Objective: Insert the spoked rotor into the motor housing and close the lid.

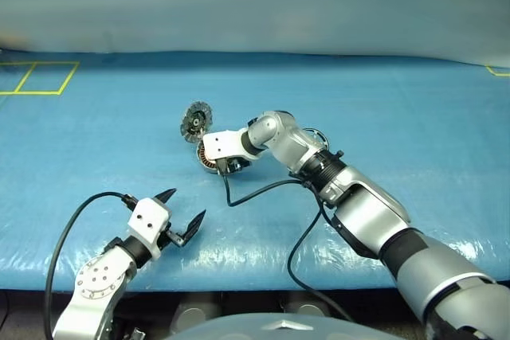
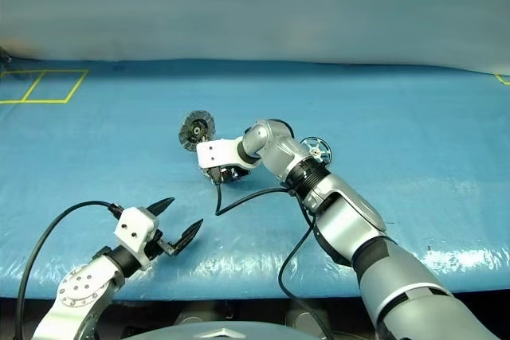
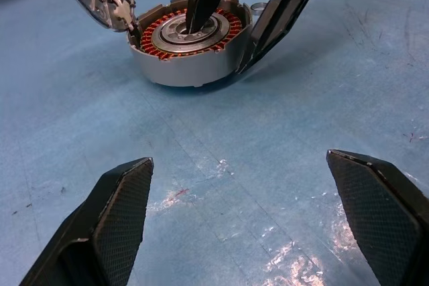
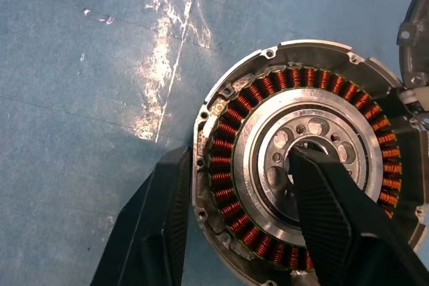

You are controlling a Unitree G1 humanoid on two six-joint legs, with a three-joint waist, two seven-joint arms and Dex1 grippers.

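The motor housing (image 3: 175,66) lies flat on the blue mat with its copper-orange windings and silver centre facing up. Its lid (image 1: 196,121) stands open, tilted up from the housing's far edge. My right gripper (image 4: 241,155) reaches down onto the housing. One finger (image 4: 332,219) sits in the silver centre and the other presses the outer wall, so the jaws clamp the housing's side. The spoked rotor (image 2: 315,147) lies on the mat just behind my right forearm, partly hidden. My left gripper (image 1: 182,211) hangs open and empty near the front edge, well short of the housing.
A tiny thin ring (image 3: 258,9) lies beside the housing. A black cable (image 1: 263,190) loops over the mat under my right arm. Yellow tape squares (image 1: 36,77) mark the far left corner.
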